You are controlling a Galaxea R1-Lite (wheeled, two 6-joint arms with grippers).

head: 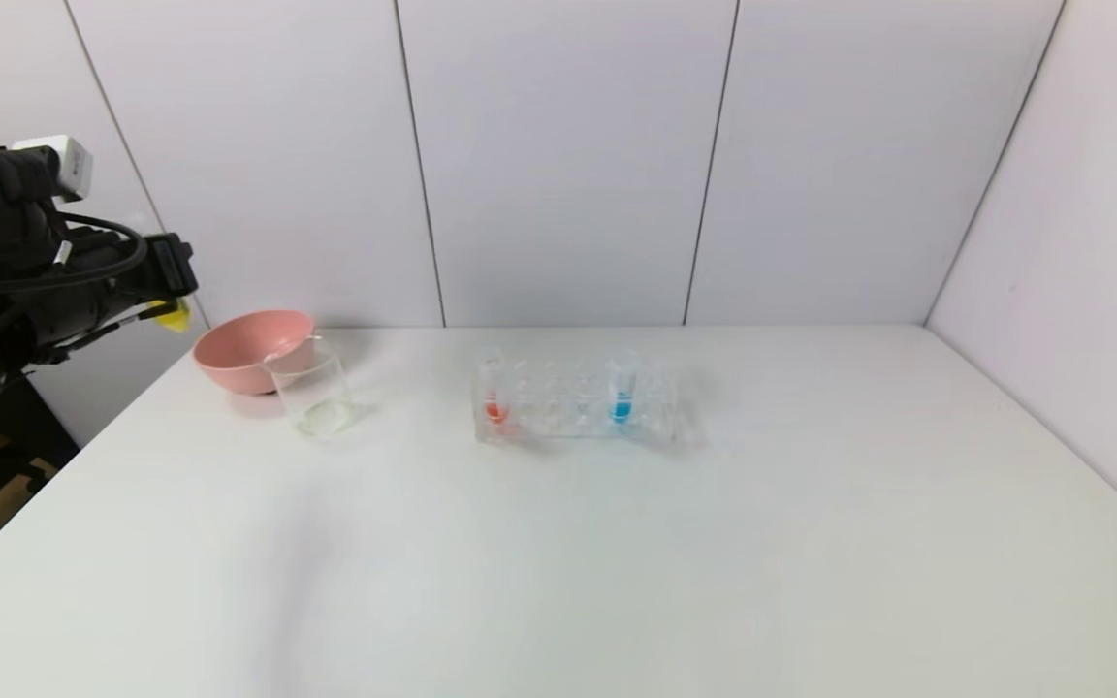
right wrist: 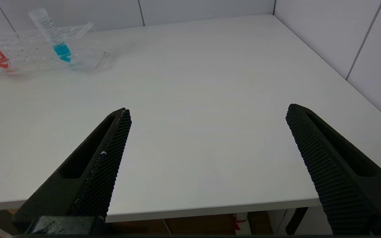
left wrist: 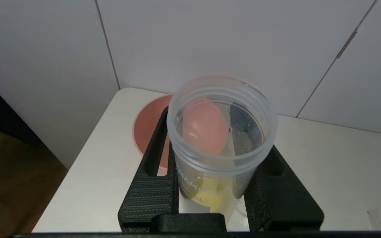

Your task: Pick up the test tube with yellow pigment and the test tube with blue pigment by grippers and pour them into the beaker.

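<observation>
My left gripper (head: 166,281) is raised off the table's back left corner, left of the pink bowl and the clear beaker (head: 316,393). It is shut on the test tube with yellow pigment (head: 171,316). In the left wrist view the tube (left wrist: 222,132) sits between the black fingers (left wrist: 150,185), its open mouth towards the camera and the yellow at its far end. The test tube with blue pigment (head: 622,393) stands in the clear rack (head: 573,427), also in the right wrist view (right wrist: 56,38). My right gripper (right wrist: 207,110) is open and empty over the table's front right edge.
A pink bowl (head: 248,349) touches the beaker at the back left; it also shows in the left wrist view (left wrist: 146,129). A tube with red pigment (head: 494,397) stands at the rack's left end. White wall panels close the back and right.
</observation>
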